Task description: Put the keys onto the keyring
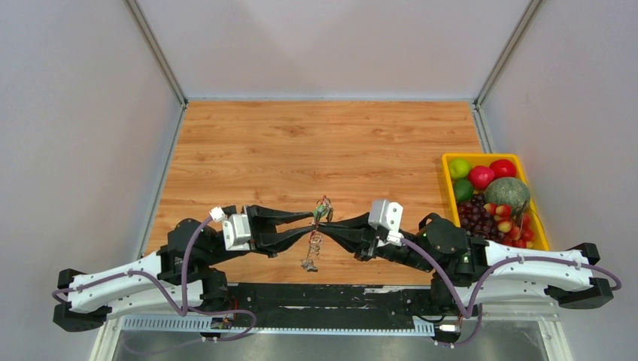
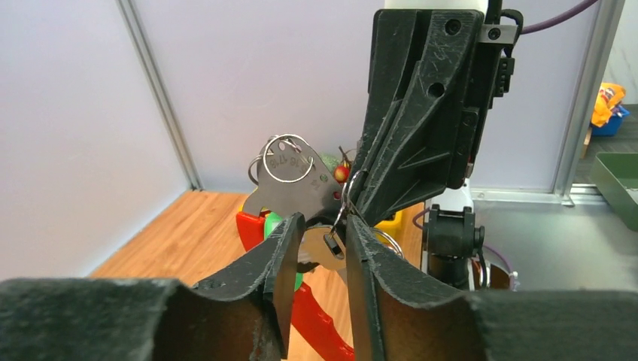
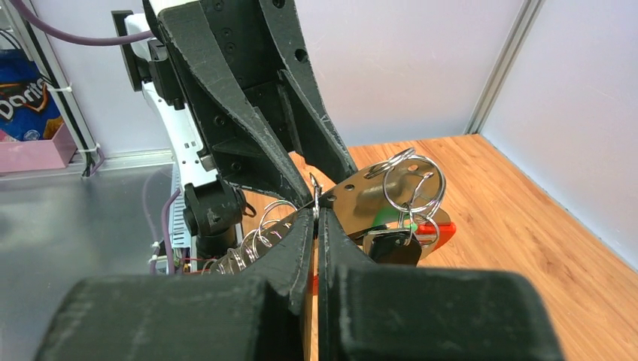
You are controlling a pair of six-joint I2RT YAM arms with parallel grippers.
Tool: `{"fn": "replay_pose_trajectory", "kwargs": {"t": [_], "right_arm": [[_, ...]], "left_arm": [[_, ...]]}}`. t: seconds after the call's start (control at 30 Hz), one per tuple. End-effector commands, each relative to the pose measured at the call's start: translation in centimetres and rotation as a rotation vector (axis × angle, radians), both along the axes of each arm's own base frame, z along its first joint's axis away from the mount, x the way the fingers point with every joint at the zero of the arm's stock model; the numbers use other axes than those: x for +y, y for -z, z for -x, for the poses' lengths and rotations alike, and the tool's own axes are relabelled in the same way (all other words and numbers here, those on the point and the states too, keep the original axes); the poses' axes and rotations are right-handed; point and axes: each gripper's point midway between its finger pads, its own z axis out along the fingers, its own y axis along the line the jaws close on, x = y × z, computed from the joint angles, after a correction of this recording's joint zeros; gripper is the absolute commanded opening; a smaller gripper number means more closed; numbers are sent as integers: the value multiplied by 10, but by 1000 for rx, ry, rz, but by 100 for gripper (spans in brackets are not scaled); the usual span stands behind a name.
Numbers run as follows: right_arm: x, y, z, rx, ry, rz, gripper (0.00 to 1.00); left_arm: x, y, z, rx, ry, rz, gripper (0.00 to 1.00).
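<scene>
Bench (image 1: 301, 143): wood top, 1 yellow tray (image 1: 446, 174) of fruit (image 1: 505, 192) at its right edge, well apart from the work.

2 arms meet at mid-bench, with the bunch between them.

Left tool (image 2: 317, 239): fingers opening around the flat silver key (image 3: 360, 197), which sits in the gap between them; we read this as not clamped.

Right tool (image 3: 317, 219): fingers pressed together, a thin wire ring pinched at the tips.

Keyring (image 1: 322, 208): held where the 2 tools meet. 1 red loop (image 2: 320, 320) shows below the left fingers; 1 coiled chain (image 1: 314, 244) trails from the bunch toward the near edge. Whether its end rests on the bench, we cannot tell. 1 green tag (image 2: 271, 223) beside the red loop.

Keys counted: 2 for certain, the flat silver one and 1 black-headed key (image 3: 391, 246) hanging from the split rings (image 3: 410, 184). Split rings: at least 2, overlapped, so no exact count.

Step in hand, our judgement: threading. The right tool holds the ring, the left is open around the key.

Next move calls for a small turn of the ring through the key's hole. The right grip could slip.
</scene>
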Motion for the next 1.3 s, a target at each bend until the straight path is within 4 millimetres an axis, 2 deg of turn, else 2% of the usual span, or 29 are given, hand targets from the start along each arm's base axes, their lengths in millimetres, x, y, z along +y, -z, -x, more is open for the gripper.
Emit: {"fn": "replay_pose_trajectory", "kwargs": {"t": [0.0, 0.2, 0.7, 0.73, 0.9, 1.0, 1.27], "right_arm": [[-12, -67, 9, -20, -45, -212, 0], [-9, -63, 12, -37, -62, -168, 0], [-3, -50, 19, -78, -104, -47, 0], [-1, -43, 20, -78, -110, -15, 0], [1, -32, 22, -81, -128, 49, 0], [0, -28, 25, -81, -142, 70, 0], [-1, -23, 21, -81, -123, 91, 0]], "left_arm": [[-8, 27, 5, 47, 35, -126, 41], [-8, 21, 11, 43, 67, -126, 47], [-11, 6, 32, 34, 186, -142, 49], [-11, 5, 34, 33, 196, -144, 50], [-10, 3, 38, 37, 218, -157, 48], [-9, 9, 39, 50, 220, -181, 46], [-3, 11, 42, 65, 228, -187, 34]]}}
